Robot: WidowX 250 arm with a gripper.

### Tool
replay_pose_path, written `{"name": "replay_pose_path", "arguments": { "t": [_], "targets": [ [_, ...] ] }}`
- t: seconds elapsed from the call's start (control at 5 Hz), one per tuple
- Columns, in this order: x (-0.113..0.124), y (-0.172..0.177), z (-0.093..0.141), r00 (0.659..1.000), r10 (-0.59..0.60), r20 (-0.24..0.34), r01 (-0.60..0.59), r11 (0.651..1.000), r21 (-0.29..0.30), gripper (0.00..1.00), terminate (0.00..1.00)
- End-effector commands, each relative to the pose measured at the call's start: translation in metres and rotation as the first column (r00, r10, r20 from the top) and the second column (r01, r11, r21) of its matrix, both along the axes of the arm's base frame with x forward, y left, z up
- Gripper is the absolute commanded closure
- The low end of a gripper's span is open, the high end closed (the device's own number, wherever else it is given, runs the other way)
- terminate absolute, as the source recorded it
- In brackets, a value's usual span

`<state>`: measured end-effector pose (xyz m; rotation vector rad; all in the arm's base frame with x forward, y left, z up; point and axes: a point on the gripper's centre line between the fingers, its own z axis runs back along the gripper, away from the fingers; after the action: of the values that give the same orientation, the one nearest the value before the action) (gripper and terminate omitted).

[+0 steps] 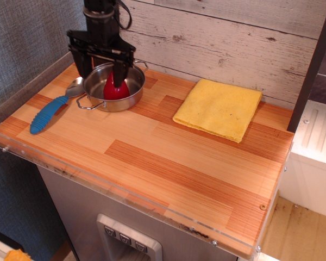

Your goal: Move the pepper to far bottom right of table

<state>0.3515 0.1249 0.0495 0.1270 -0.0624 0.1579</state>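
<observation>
The red pepper (115, 89) sits upright inside a steel pot (113, 87) at the back left of the wooden table (168, 157). My gripper (102, 68) hangs over the pot with its black fingers spread wide. One finger (120, 69) reaches down just past the pepper's tip, in front of it, the other (83, 64) is over the pot's left rim. The jaws are open and hold nothing.
A spoon with a blue handle (49, 113) lies left of the pot. A folded yellow cloth (220, 109) lies at the back right. A white plank wall stands behind, and a clear acrylic rim (125, 198) runs along the front edge.
</observation>
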Motion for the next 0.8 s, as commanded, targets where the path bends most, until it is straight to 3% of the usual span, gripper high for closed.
{"name": "replay_pose_path", "arguments": {
  "t": [0.0,0.2,0.4,0.6],
  "targets": [
    [0.003,-0.002,-0.005,1.0,0.013,0.012,-0.013,1.0,-0.015,0.0,0.0],
    [0.003,-0.002,-0.008,1.0,0.023,0.011,-0.023,1.0,-0.018,1.0,0.0],
    [0.002,-0.003,0.01,0.999,0.02,0.05,-0.02,1.0,0.0,1.0,0.0],
    [-0.006,-0.01,0.047,0.99,0.015,0.137,-0.016,1.0,0.007,1.0,0.0]
  ]
}}
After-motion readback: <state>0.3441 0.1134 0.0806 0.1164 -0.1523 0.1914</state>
